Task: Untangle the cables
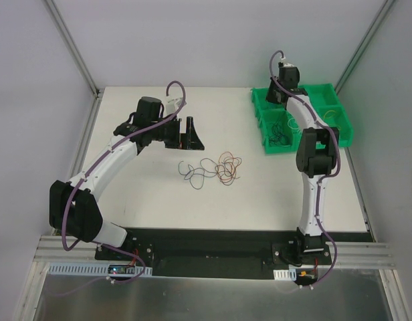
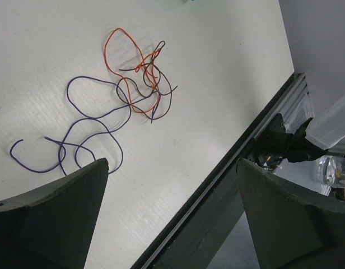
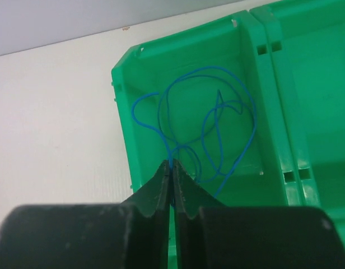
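A loose tangle of cables [image 1: 216, 167] lies on the white table in the middle. In the left wrist view it shows as an orange cable [image 2: 119, 56], a purple one [image 2: 88, 120] and a dark one [image 2: 167, 98], all intertwined. My left gripper [image 2: 171, 165] hangs wide open with nothing in it, to the left of the tangle [image 1: 192, 136]. My right gripper [image 3: 172, 163] is shut, its tips pinching a thin blue cable [image 3: 217, 106]. That cable loops loosely inside a green bin [image 3: 123, 129].
Green bins [image 1: 340, 137] stand at the back right, and a dark wire [image 1: 281, 132] lies in one compartment. A second green compartment [image 3: 318, 84] adjoins the one with the blue cable. The table's black front rail [image 2: 217, 185] runs past the left fingers.
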Robot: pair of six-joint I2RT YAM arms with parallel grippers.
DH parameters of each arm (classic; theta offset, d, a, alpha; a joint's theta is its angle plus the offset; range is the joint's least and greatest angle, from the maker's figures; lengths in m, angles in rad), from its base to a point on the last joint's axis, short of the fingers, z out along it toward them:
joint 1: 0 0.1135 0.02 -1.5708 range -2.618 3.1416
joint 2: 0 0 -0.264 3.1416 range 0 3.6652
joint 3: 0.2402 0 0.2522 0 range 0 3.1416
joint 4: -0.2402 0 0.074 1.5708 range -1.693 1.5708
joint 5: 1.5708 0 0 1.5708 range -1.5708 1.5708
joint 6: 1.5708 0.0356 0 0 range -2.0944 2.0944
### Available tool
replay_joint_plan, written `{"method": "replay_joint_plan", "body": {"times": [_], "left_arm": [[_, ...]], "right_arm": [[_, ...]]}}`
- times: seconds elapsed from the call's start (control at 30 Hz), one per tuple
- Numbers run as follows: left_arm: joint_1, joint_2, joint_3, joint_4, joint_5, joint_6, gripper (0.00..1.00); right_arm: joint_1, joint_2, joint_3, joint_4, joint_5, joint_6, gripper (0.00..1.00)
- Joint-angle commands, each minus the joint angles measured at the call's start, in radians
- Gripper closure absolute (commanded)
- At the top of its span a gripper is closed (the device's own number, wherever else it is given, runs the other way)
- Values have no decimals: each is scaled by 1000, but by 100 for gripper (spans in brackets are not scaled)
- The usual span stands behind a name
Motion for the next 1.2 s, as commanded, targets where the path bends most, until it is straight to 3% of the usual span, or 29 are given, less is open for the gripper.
{"method": "replay_joint_plan", "body": {"times": [0.0,0.17,0.27,0.37,0.47,0.7,0.87,1.0,1.17], "left_arm": [[6,-24,-10,10,-2,30,4],[6,-29,-13,10,-8,34,4],[6,-32,-14,10,-14,37,4],[6,-41,-19,9,-29,44,4],[6,-42,-18,9,-32,44,4],[7,-23,-19,9,-19,7,4],[1,5,-79,7,-3,-128,14],[-45,-19,-172,4,-138,-162,18],[-111,20,-219,6,-279,-168,20]], "right_arm": [[-10,21,105,-62,-68,82,96],[-16,45,100,-62,-47,128,92],[-16,66,151,-94,-47,105,76],[-9,95,316,-254,-44,53,55],[-4,56,386,-373,-12,10,45],[45,-288,23,-336,-10,36,37],[183,-529,-334,-240,-82,65,35],[327,-679,-669,-79,-183,117,35],[482,-790,-945,62,-256,177,35]]}}
